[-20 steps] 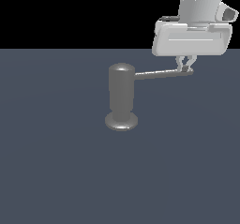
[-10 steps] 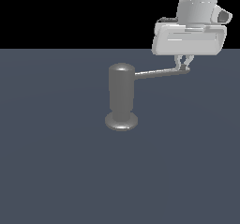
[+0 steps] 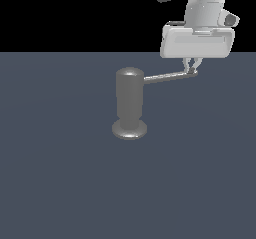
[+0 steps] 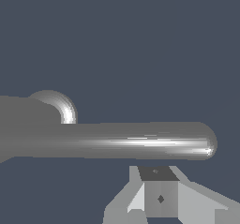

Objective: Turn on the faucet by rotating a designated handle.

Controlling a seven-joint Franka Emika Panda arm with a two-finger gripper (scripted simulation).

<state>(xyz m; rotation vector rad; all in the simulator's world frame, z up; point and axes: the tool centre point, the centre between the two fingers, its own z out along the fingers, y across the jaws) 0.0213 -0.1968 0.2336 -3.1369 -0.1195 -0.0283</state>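
Note:
The faucet (image 3: 129, 100) is a dull grey upright cylinder with a domed top on a round disc base, in the middle of the exterior view. Its handle (image 3: 167, 77), a thin grey rod, projects toward the exterior view's right. My gripper (image 3: 192, 70) hangs at the rod's rounded tip with its fingers drawn together, touching the tip from the side and not clamped around it. In the wrist view the handle (image 4: 140, 141) crosses the picture in front of my gripper (image 4: 159, 185), just above the fingertips. The faucet body (image 4: 23, 120) shows at the edge.
The faucet stands on a flat dark blue-grey floor (image 3: 60, 183) that stretches in all directions. The white gripper body (image 3: 197, 40) and arm hang above the handle's tip. Nothing else shows.
The handle's tip has swung a little upward and toward the exterior view's left. My gripper has moved with it, staying at the tip.

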